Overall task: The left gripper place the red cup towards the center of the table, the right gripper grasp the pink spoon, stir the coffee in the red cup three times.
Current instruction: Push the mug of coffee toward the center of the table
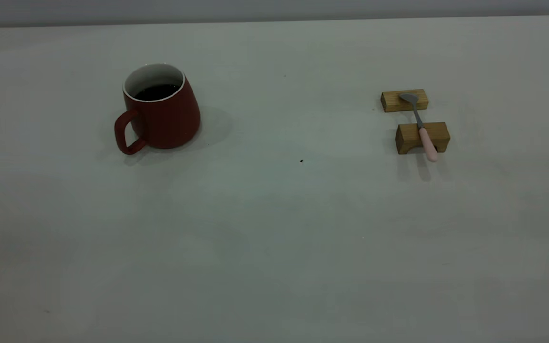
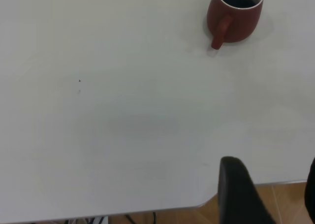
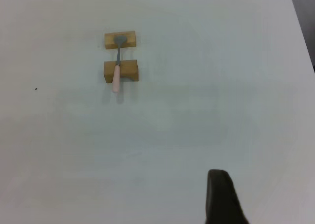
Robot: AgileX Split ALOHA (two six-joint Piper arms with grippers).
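The red cup (image 1: 162, 114) stands upright at the table's (image 1: 274, 228) left, its loop handle turned to the front left, with dark coffee (image 1: 157, 91) inside. On the right, the pink spoon (image 1: 420, 124) lies across two tan wooden blocks, bowl on the far one, pink handle overhanging the near one. Neither arm shows in the exterior view. The left gripper (image 2: 273, 179) is open and empty over the table's edge, far from the red cup (image 2: 236, 17). The right gripper (image 3: 266, 184) shows one finger only, open and empty, far from the pink spoon (image 3: 117, 61).
The far wooden block (image 1: 404, 100) and near block (image 1: 422, 137) carry the spoon. A tiny dark speck (image 1: 301, 161) marks the table's middle. In the left wrist view the table's edge (image 2: 147, 209) runs close, with brown floor beyond.
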